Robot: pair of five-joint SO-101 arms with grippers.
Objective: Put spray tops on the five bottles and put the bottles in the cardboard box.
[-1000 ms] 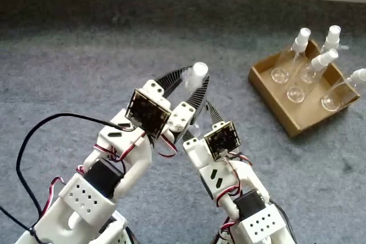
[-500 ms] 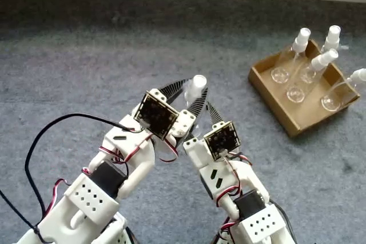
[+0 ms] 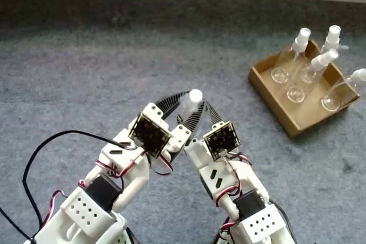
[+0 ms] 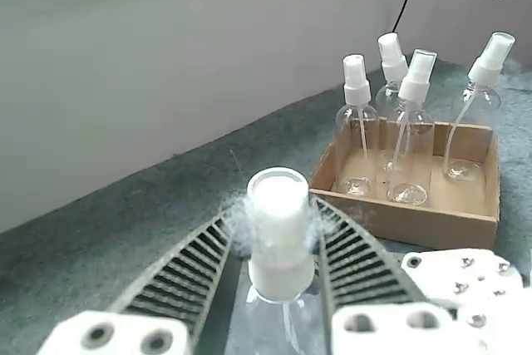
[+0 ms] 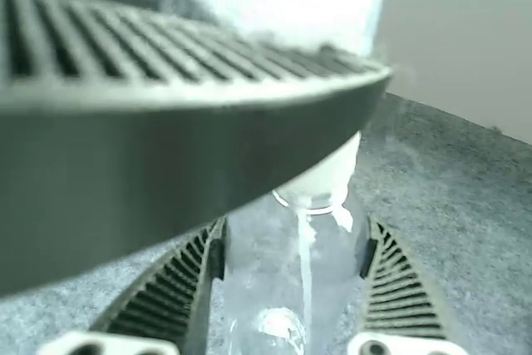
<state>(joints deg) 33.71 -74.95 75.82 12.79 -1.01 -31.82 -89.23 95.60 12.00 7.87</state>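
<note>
A clear bottle (image 5: 287, 288) stands upright between the two arms, with my right gripper (image 5: 287, 288) shut on its body. My left gripper (image 4: 278, 243) is shut on the white spray top (image 4: 278, 230) that sits on the bottle's neck; from above, the spray top (image 3: 194, 96) shows between the black fingers (image 3: 171, 103). The cardboard box (image 3: 269, 92) lies at the right of the table and holds several clear bottles with white spray tops (image 3: 301, 39), which also stand in the box (image 4: 416, 218) in the left wrist view.
Grey carpet covers the table, with open room to the left and behind the arms. A black cable (image 3: 40, 141) loops at the front left beside the left arm. A pale wall runs along the back edge.
The left gripper with the spray top has come down and back toward the arms, lowering the top onto the bottle. The right arm has stayed still.
</note>
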